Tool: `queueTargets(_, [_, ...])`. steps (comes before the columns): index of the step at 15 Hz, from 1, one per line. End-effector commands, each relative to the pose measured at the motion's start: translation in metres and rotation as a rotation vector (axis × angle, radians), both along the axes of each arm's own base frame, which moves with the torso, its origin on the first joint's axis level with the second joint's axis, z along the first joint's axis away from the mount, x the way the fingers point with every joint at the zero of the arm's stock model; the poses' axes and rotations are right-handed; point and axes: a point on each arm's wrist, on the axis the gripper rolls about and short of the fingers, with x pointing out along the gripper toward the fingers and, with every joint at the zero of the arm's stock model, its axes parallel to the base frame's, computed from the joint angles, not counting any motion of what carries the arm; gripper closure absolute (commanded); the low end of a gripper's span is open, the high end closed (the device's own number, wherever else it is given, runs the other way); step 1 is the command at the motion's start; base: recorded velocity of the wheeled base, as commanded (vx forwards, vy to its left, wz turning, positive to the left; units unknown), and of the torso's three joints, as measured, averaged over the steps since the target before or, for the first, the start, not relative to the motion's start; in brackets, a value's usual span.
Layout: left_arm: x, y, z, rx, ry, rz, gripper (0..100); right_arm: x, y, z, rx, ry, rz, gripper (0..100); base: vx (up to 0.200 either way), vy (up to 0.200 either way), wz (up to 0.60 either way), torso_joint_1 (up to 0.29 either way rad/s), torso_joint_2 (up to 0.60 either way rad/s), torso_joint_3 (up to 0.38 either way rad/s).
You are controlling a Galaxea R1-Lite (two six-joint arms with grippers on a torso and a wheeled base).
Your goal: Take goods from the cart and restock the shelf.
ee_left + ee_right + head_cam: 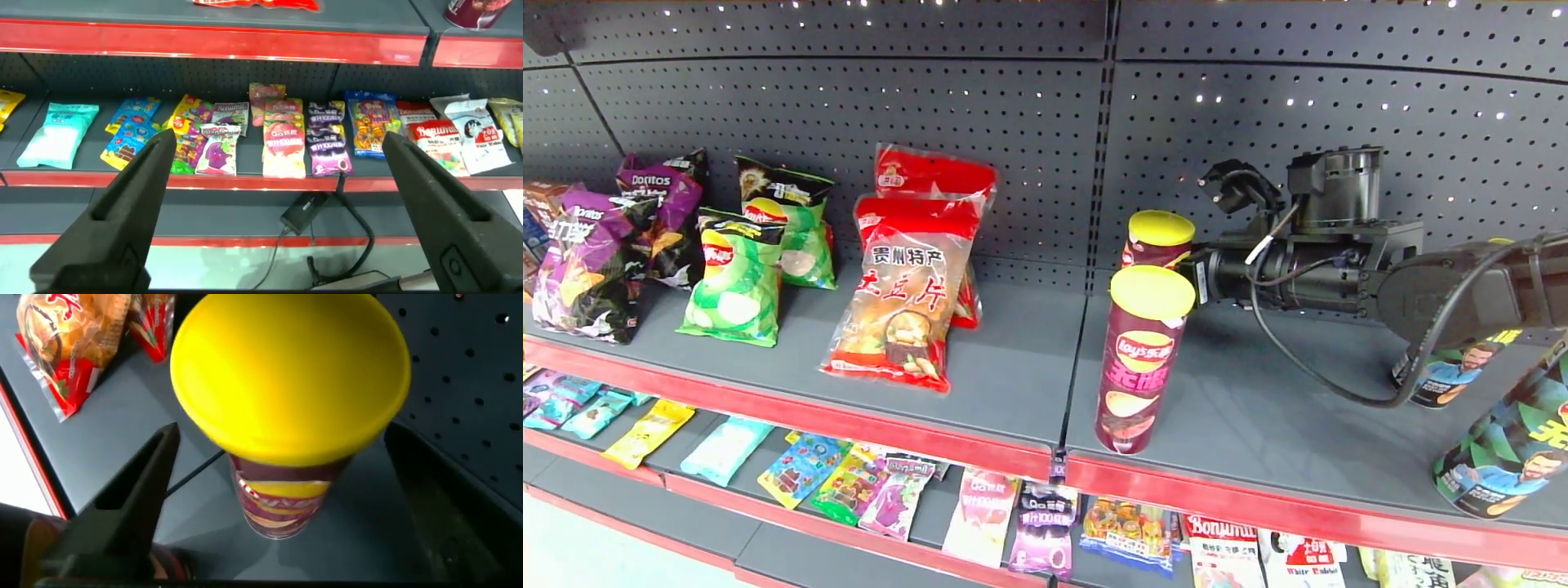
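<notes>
The right pincer (280,431) is released, its fingers (122,506) on both sides of the upright maroon cardboard tube with yellow lid (286,376), not touching it.

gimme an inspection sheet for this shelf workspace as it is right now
surface: grey upper shelf, red front edge
job's things: front can, purple with a yellow lid, upright near the edge; rear can, same kind, upright behind it
clutter: snack bags left of the cans; dark printed cans to the right
grippers: right gripper fingers open on either side of the rear can; left gripper open, empty, facing the lower shelf
cables: black cable looping off the right arm above the shelf
surroundings: pegboard back wall; candy packets on the lower shelf
</notes>
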Motion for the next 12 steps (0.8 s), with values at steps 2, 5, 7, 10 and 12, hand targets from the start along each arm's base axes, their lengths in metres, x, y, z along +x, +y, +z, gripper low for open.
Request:
queueTargets(2, [0.000,0.000,0.000,0.001,0.002,0.000,0,-0.011,-0.005,0.009,0.008,-0.016,-0.004,0,0.000,0.000,0.00,0.000,0.00,0.000])
queueTargets(5, [0.000,0.000,0.000,0.000,0.002,-0.003,0,-0.031,-0.016,0.019,0.009,-0.028,-0.030,0,0.000,0.000,0.00,0.000,0.00,0.000])
queueTargets(7, [0.000,0.000,0.000,0.000,0.002,-0.004,0,-0.055,-0.026,0.026,0.013,-0.036,-0.037,0,0.000,0.000,0.00,0.000,0.00,0.000])
queueTargets(10, [0.000,0.000,0.000,-0.001,0.003,-0.007,0,-0.077,-0.039,0.031,0.010,-0.052,-0.077,0,0.000,0.000,0.00,0.000,0.00,0.000])
queueTargets(12, [0.000,0.000,0.000,-0.001,0.003,-0.007,0,-0.093,-0.050,0.033,0.013,-0.061,-0.092,0,0.000,0.000,0.00,0.000,0.00,0.000])
